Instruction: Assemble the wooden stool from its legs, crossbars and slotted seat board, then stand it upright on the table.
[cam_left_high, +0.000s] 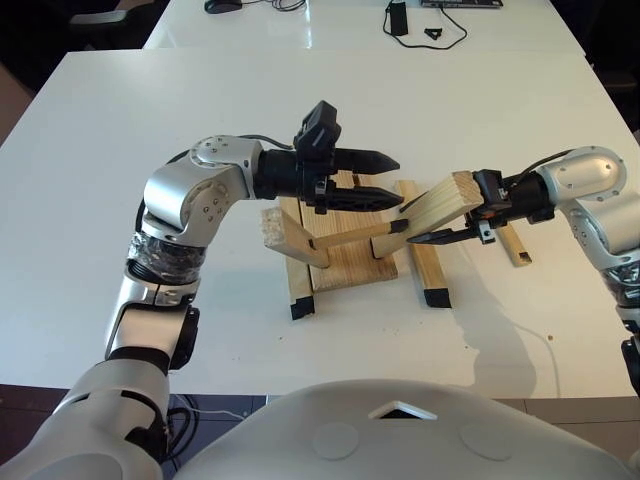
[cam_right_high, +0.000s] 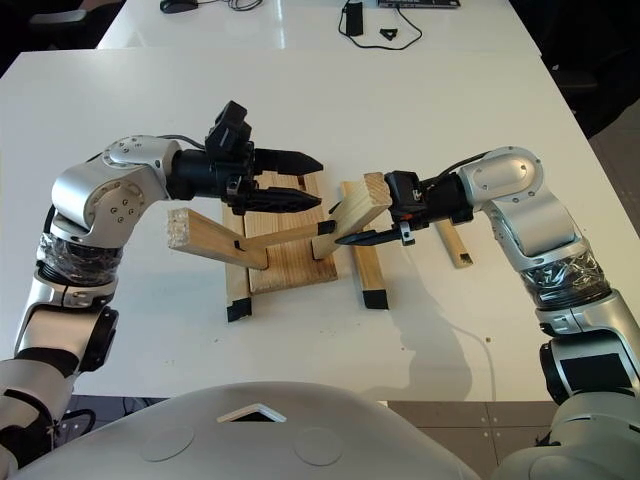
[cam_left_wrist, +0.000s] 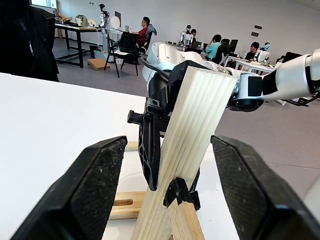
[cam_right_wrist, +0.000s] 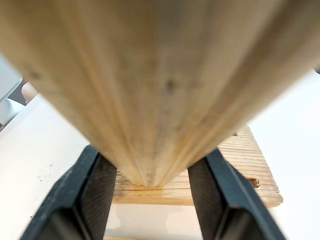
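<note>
The right gripper (cam_left_high: 440, 215) is shut on a wooden leg (cam_left_high: 445, 203), holding it tilted above the table. A crossbar (cam_left_high: 350, 235) joins this leg to a second leg (cam_left_high: 292, 238), whose far end sticks out to the left. Under them the slotted seat board (cam_left_high: 350, 265) lies flat. My left gripper (cam_left_high: 378, 177) hovers open over the board, its tips just left of the held leg. In the left wrist view its fingers (cam_left_wrist: 95, 185) flank the leg (cam_left_wrist: 190, 135) without touching. The right wrist view has the leg (cam_right_wrist: 160, 85) clamped between its fingers (cam_right_wrist: 100, 190).
Two loose legs with black caps (cam_left_high: 430, 270) (cam_left_high: 298, 292) lie beside the board. A short crossbar (cam_left_high: 516, 246) rests under the right arm. A second table at the back carries a mouse (cam_left_high: 222, 6) and a black device with cables (cam_left_high: 397, 18).
</note>
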